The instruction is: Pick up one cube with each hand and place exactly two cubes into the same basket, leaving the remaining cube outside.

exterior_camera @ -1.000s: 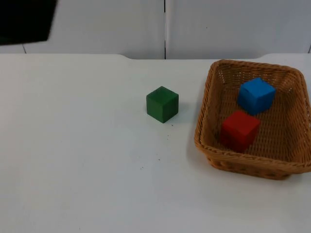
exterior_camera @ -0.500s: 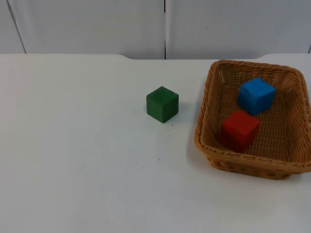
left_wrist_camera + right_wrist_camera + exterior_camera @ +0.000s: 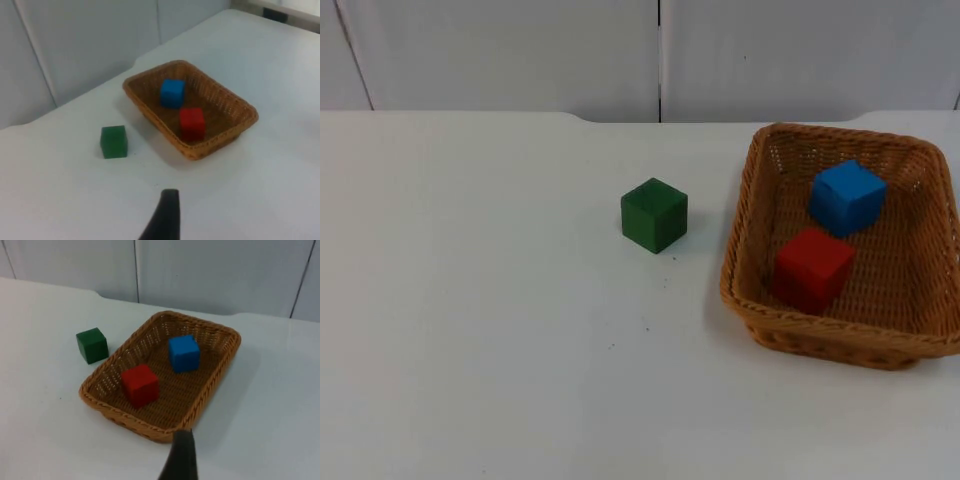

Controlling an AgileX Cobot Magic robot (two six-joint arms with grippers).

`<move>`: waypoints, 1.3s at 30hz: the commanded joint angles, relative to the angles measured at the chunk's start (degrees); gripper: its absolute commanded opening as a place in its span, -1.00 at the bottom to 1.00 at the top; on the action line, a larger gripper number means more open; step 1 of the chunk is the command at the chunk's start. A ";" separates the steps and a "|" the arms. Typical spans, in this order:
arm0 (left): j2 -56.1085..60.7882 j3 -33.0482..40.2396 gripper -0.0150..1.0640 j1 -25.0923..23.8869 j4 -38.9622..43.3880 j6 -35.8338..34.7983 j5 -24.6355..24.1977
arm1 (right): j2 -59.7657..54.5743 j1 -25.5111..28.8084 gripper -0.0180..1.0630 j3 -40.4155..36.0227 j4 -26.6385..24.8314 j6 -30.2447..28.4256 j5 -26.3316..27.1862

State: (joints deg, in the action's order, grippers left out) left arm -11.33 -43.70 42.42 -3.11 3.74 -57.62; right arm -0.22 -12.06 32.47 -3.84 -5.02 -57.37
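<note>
Blue cube point(image 3: 847, 196) and red cube point(image 3: 813, 269) inside basket point(image 3: 740, 290). Green cube point(image 3: 654, 214) outside, near basket. Both claws high, away from basket; open or closed, cannot tell.

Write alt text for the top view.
A wicker basket at the table's right holds a blue cube and a red cube; a green cube sits on the white table to the basket's left, apart from it.

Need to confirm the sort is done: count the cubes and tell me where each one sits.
3. The blue cube and red cube lie apart inside the wicker basket; the green cube stands on the white table outside it. Nothing seems hidden.
</note>
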 commanded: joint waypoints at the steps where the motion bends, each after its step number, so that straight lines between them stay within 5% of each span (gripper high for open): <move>1: 2.56 0.69 0.52 0.07 1.21 -1.88 -1.09 | 0.22 0.20 0.26 -0.67 0.76 0.74 -0.60; 20: 11.33 15.40 0.52 0.07 2.21 -6.12 -3.93 | 0.22 0.20 0.26 -2.22 2.27 -0.19 -3.74; 39: 11.33 15.42 0.52 0.07 4.82 -9.02 -3.99 | 0.22 0.20 0.26 -2.80 2.25 -0.34 -4.45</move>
State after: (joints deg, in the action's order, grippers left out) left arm -0.20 -28.55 42.42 1.26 -4.85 -61.67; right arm -0.22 -12.06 30.06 -1.74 -4.97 -61.65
